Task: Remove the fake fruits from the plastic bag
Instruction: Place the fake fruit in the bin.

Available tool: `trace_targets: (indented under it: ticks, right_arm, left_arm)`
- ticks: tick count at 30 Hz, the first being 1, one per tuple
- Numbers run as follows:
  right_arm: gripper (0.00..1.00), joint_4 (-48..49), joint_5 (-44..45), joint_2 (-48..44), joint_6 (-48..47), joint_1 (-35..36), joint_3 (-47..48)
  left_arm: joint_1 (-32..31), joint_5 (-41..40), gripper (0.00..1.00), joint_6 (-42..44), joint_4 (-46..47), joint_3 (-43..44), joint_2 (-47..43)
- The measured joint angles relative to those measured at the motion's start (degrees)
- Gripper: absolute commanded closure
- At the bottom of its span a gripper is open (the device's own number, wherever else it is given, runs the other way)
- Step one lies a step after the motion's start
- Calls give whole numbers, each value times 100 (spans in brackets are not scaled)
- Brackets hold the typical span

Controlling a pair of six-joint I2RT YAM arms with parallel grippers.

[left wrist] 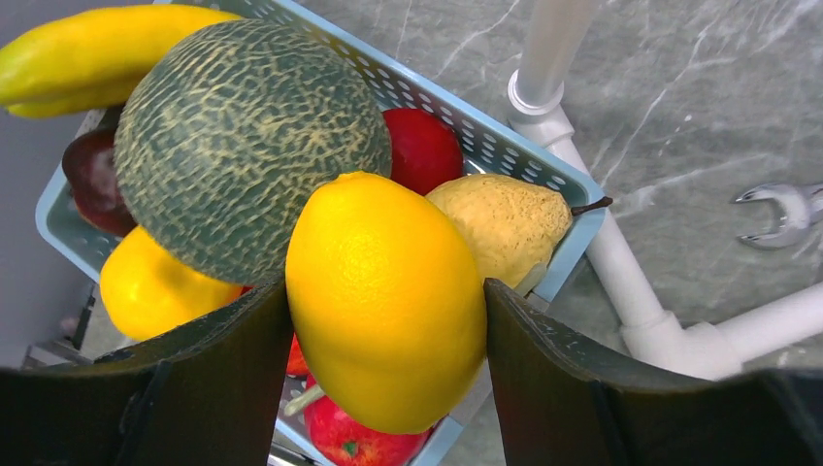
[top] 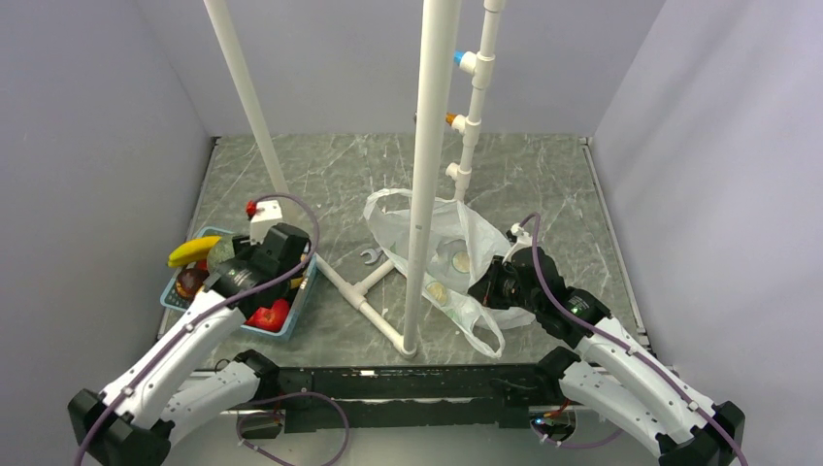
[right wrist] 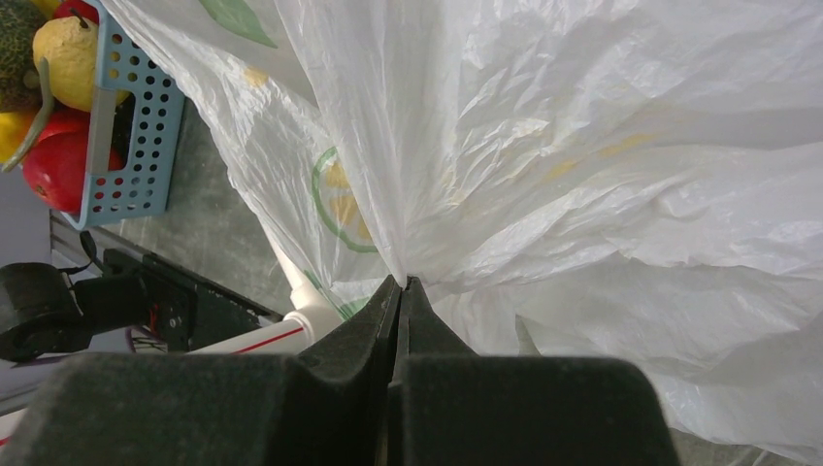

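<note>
Gripping yellow lemon tight between left jaws, over blue basket at left of table. Packed in there: melon, banana, pear, red apple. Pinching fold of plastic bag in right jaws, fully closed on film. Lying crumpled right of centre, against white pipe frame

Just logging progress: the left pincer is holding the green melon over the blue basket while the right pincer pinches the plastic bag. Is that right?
Not quite. The left pincer holds the yellow lemon, not the green melon, which sits in the blue basket; the left wrist view shows this. The right pincer does pinch the plastic bag.
</note>
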Motion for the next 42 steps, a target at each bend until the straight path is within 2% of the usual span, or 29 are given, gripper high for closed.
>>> trace_targets:
  ticks: [7, 9, 15, 18, 21, 28, 36, 38, 42]
  right_arm:
    - [100, 2, -7, 0, 0, -4, -2]
    - [100, 2, -20, 2, 0, -4, -4]
    - [100, 2, -26, 0, 0, -4, -11]
    - [100, 4, -46, 0, 0, -4, -13]
    - [100, 17, -98, 2, 0, -4, -39]
    - [100, 33, -138, 2, 0, -4, -81]
    - [100, 35, -149, 0, 0, -4, -81]
    - [100, 37, -146, 0, -2, -4, -81]
    - [100, 37, -149, 2, -2, -4, -81]
  left_arm:
    - [17, -35, 94, 533, 509, -203, 625]
    - [22, -39, 89, 514, 529, -221, 754]
    - [20, -236, 80, -243, 138, -221, 1156]
    - [22, -302, 72, -678, -219, -221, 1366]
    - [26, -358, 69, -973, -308, -221, 1453]
    - [26, -424, 44, -1266, -426, -179, 1456]
    - [26, -251, 25, -1255, -734, 31, 1246]
    - [26, -177, 17, -1217, -782, 116, 1126]
    - [26, -129, 10, -1139, -800, 175, 927]
